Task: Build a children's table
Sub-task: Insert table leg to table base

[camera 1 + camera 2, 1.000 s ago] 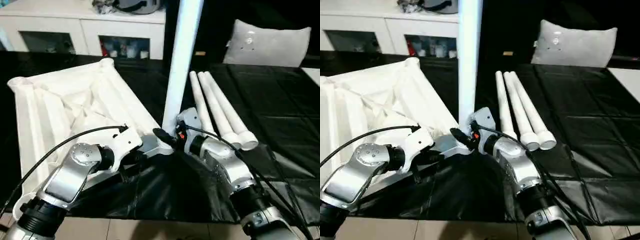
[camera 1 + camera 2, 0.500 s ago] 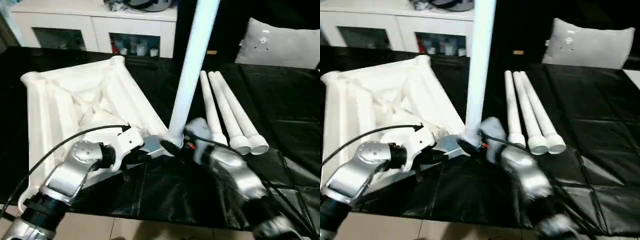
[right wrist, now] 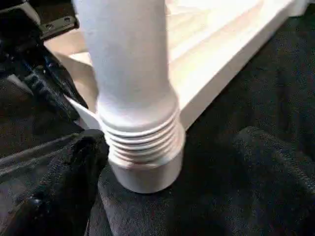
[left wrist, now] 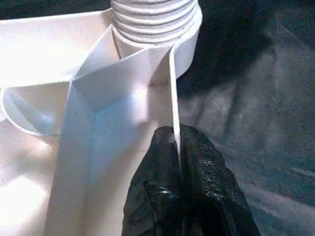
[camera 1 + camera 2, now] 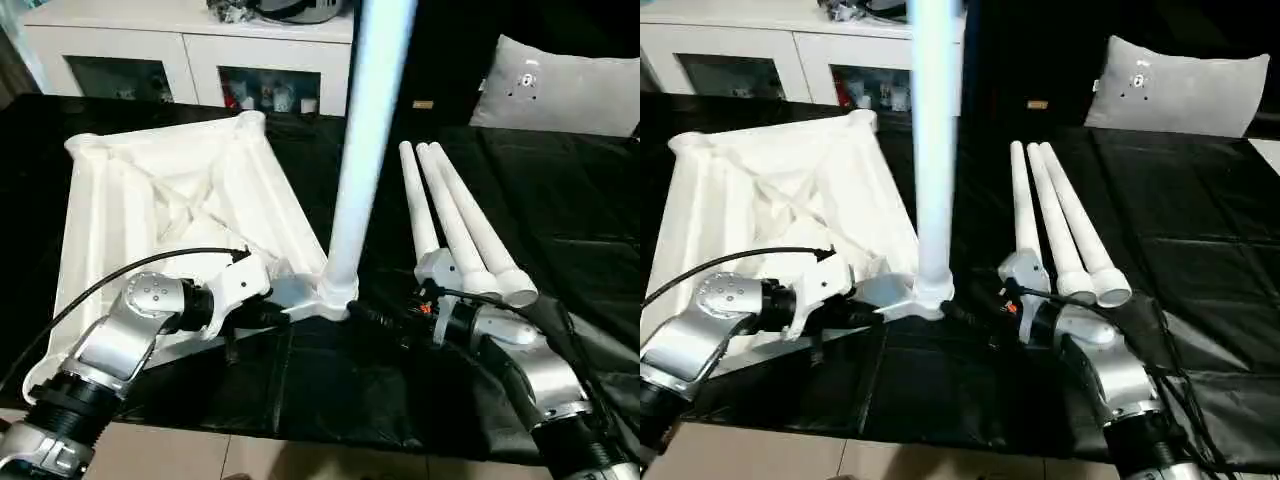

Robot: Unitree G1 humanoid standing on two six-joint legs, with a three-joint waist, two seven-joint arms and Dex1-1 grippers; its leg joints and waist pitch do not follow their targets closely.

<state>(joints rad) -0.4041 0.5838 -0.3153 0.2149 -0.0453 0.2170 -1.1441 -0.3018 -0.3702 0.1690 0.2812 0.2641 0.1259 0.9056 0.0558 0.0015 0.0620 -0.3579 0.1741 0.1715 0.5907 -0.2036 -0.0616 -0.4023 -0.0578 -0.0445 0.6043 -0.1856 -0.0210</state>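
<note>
The children's table top [image 5: 160,200] lies upside down, ribbed underside up, on a black sheet. One white leg [image 5: 360,150] stands upright in the near corner socket [image 5: 335,295]; its threaded end [image 3: 140,140] shows above the socket. My left gripper [image 4: 175,135] is shut on a thin upright rim of the top, just beside that socket. My right gripper [image 3: 170,140] is open, its black fingers [image 3: 59,191] standing wide on either side of the leg's base, holding nothing. Three more legs [image 5: 450,220] lie side by side to the right.
The black sheet [image 5: 560,190] covers the work surface, and pale floor [image 5: 300,465] shows past its near edge. A white cabinet with glass doors [image 5: 200,60] stands at the back. A grey-white pillow [image 5: 565,85] rests at the back right.
My right gripper has opened off the upright leg's base and the arm has drawn back to the right. The leg stays standing. The left gripper keeps its grip; the camera has shifted.
</note>
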